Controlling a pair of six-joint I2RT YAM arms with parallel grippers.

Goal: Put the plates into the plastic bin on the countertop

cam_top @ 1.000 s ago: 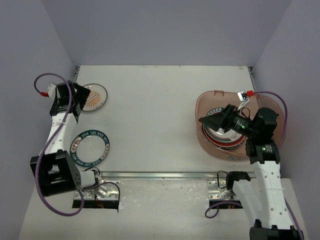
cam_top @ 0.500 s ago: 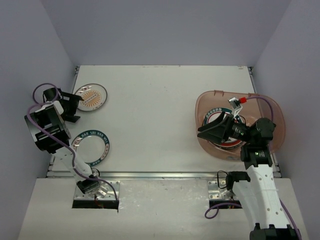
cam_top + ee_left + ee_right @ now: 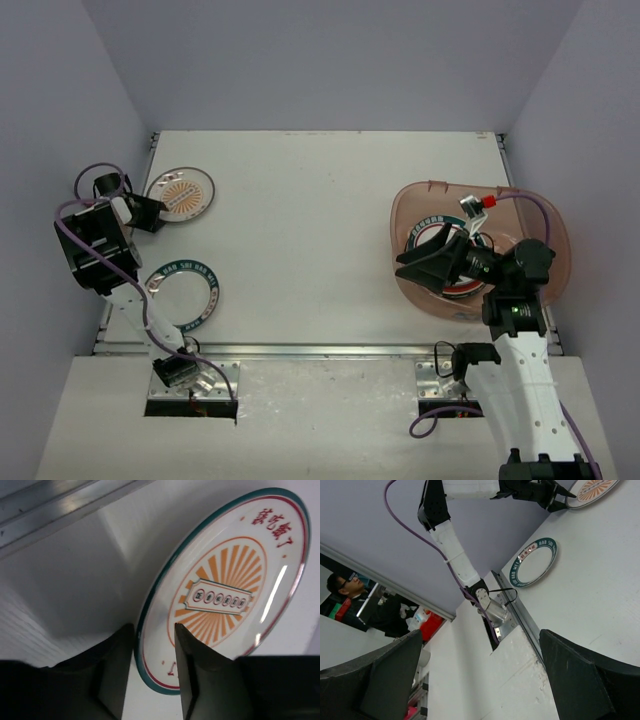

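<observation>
The left end effector (image 3: 151, 630) is closing, one finger on either side of the rim of the orange-centred plate (image 3: 220, 597), which lies on the surface (image 3: 300, 230). The right end effector (image 3: 481, 635) is spread wide, directly above stacked plates (image 3: 428, 228) in the plastic bin (image 3: 550, 270).

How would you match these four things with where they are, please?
1. orange-centred plate
2. teal-rimmed plate
3. stacked plates
4. right tool

A. in the plastic bin
B. open, over the bin's left rim
C. far left of the countertop, rim inside the left tool
D. near left, alone

Pairs: 1-C, 2-D, 3-A, 4-B.
</observation>
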